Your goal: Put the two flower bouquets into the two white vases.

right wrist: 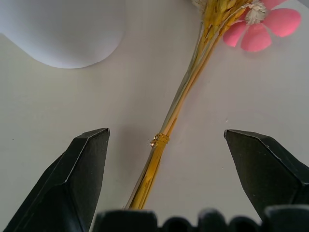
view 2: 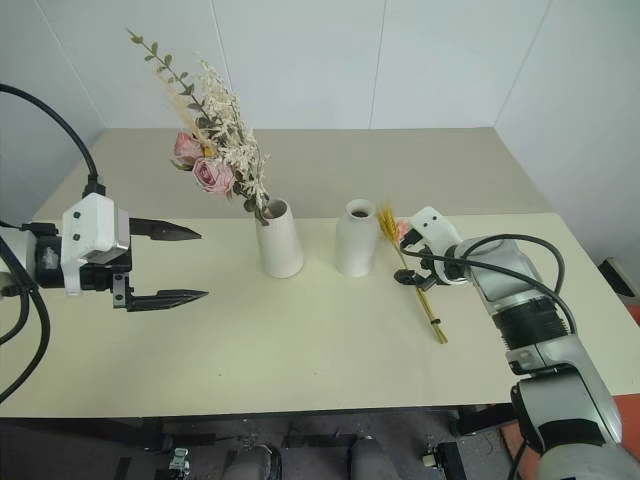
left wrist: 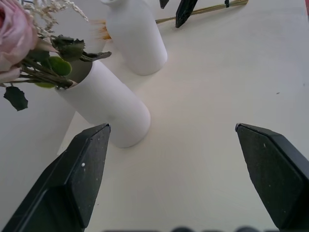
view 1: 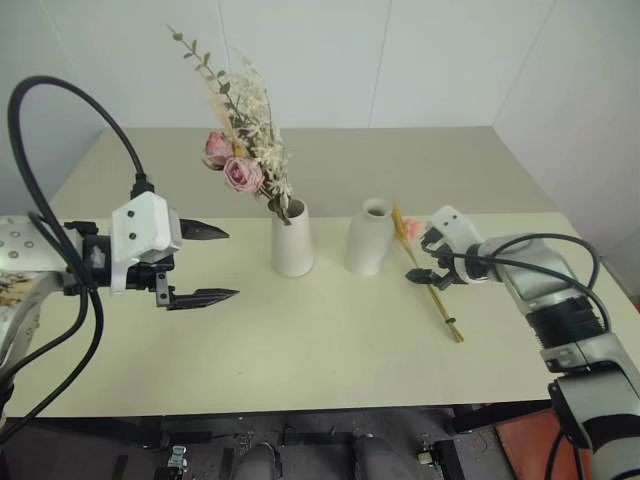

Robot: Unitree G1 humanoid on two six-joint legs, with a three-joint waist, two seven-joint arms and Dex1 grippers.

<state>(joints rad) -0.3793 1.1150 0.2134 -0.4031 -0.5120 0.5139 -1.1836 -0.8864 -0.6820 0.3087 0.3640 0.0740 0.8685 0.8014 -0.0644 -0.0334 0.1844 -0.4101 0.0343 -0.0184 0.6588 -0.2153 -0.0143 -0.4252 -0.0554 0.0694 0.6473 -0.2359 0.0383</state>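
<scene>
Tapered matte white ceramic vase w/ wide mouth (view 1: 293,240) stood upright near mid-table. It held the bushy bunch of pink roses, cream dried sprigs and green leaves (view 1: 240,140); I saw dark stems going down into the mouth, blooms leaning toward robot's left, well above rim.

Rounder matte white ceramic vase w/ narrow neck (view 1: 369,238) stood just beside the first, on robot's right, the two apart w/ a small gap. Nothing stuck out of its neck; opening looked dark from the right eye view.

Thin yellow-orange grass bunch w/ small pink heads (view 1: 432,280) lay flat on the pale cream table (view 1: 300,350), just right of the round vase, tips near vase body, stem end pointing toward table's near edge. Right wrist view showed a small gold tie round the stems.

Right gripper (view 1: 424,258) sat low over that bunch, fingers spread wide w/ stems between them, not touching as far as I could tell.

Left gripper (view 1: 218,264) hung above table left of tapered vase, jaws wide apart, holding nothing.
</scene>
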